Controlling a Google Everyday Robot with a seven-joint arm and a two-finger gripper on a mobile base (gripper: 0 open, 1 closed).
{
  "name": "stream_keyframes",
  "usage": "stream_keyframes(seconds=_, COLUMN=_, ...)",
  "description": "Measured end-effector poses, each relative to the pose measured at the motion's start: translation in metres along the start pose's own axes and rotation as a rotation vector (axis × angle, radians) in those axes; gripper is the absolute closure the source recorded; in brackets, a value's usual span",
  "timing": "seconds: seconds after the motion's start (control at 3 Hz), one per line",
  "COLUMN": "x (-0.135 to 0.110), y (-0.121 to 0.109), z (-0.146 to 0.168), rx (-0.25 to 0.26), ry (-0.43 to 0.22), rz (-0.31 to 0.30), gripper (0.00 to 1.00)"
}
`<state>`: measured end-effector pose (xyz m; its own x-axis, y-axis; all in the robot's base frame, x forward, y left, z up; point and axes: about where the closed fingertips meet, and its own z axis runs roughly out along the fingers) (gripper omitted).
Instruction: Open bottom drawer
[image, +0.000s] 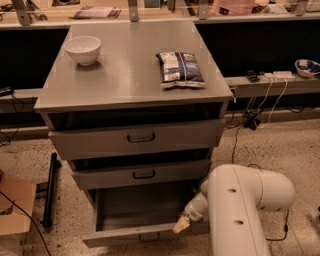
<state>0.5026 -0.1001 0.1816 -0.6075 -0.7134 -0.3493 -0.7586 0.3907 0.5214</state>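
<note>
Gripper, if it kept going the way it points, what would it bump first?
The gripper points down and left at the open bottom drawer's front panel, near its right end. It would probably meet that panel first, though depth is unclear.

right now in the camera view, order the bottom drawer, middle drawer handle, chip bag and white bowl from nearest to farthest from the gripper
The gripper is low, at the bottom drawer's front right corner.
1. bottom drawer: right at the gripper.
2. middle drawer handle: above, to its left.
3. chip bag: on the cabinet top, right side.
4. white bowl: top's far left corner.
</note>
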Motion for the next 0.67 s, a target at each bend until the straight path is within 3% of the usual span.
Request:
stream_keyframes(seconds=0.33, x=0.0132, y=0.0128, z=0.0105, rx=-0.032, ry=0.068, rz=0.005, gripper=0.98)
stream_keyframes(seconds=0.67, x=0.0133, y=0.0129, z=0.0106, rx=-0.032, ry=0.068, rz=0.006, gripper=0.75)
